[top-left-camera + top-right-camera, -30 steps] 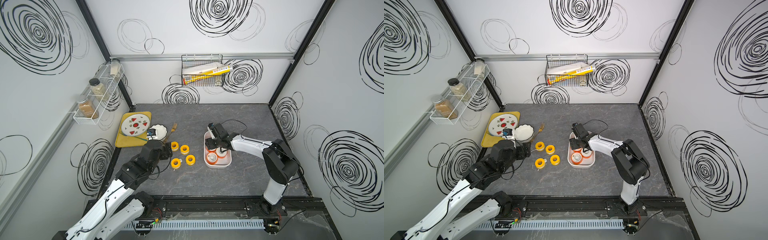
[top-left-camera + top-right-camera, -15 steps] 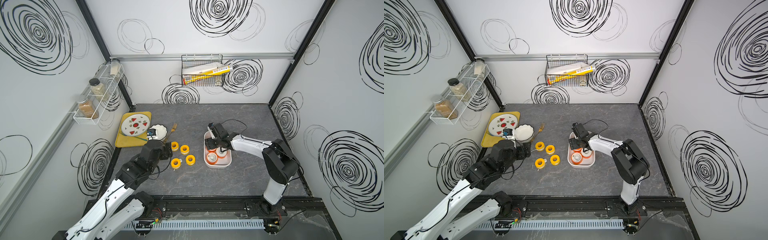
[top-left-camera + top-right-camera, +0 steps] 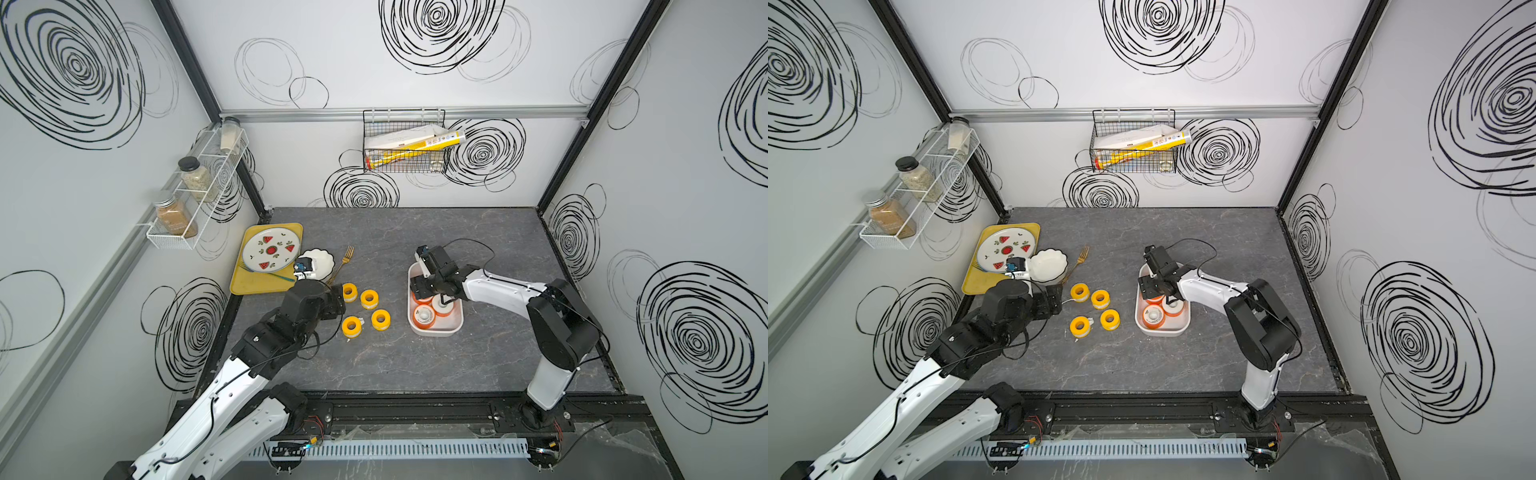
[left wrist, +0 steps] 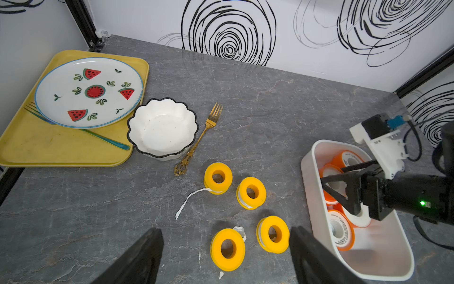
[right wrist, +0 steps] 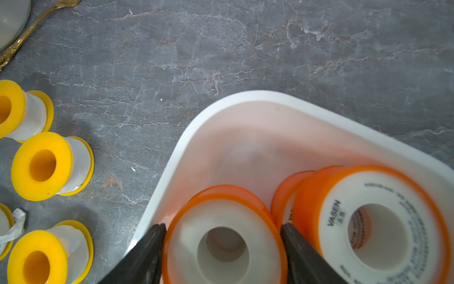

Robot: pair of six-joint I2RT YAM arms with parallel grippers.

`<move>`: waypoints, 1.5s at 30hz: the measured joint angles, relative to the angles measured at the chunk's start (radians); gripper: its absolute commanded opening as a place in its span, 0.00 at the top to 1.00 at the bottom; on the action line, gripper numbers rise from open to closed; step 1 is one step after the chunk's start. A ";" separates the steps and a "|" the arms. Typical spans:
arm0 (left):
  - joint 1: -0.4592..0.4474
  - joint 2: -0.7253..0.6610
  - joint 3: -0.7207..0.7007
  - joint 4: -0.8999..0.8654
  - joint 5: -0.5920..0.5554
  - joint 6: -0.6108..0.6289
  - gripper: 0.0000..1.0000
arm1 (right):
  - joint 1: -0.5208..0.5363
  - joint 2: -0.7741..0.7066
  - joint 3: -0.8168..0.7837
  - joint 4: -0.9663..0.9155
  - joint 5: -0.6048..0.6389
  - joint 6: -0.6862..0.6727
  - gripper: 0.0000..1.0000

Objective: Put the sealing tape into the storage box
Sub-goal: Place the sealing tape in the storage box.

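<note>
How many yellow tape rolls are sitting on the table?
4 yellow tape rolls, all on the gray table between the gold fork and white storage box: two by the fork, two nearer the front. None seem hidden.

In both top views I have the storage box (image 3: 434,332) right of centre on the table (image 3: 415,365), with several sealing tape spools (image 3: 423,316) inside it. Four loose spools (image 3: 369,299) cluster just left of it. Farther left lie the fork (image 3: 344,259), the bowl (image 3: 322,259), then the tray (image 3: 249,284) at the table's left edge, carrying the plate (image 3: 270,251).
</note>
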State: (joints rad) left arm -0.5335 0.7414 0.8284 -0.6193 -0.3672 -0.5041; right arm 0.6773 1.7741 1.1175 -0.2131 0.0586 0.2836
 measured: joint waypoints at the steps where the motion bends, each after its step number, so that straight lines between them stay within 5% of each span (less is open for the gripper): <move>1: 0.000 0.000 0.000 0.000 0.000 0.000 0.13 | 0.000 -0.005 -0.002 0.000 0.000 0.000 0.29; 29: 0.000 0.013 0.000 0.000 0.005 0.000 0.13 | 0.000 -0.053 -0.024 -0.012 -0.001 0.004 0.15; 37: 0.000 0.014 0.000 0.000 0.007 0.000 0.13 | 0.000 -0.171 -0.086 -0.009 0.013 0.011 0.15; 45: 0.000 0.018 0.000 0.000 0.007 0.000 0.13 | 0.000 -0.445 -0.281 0.085 0.106 0.032 0.16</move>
State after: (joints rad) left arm -0.5335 0.7597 0.8280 -0.6189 -0.3599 -0.5037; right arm 0.6773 1.3293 0.8364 -0.1284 0.1650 0.3157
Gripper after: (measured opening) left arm 0.873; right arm 0.844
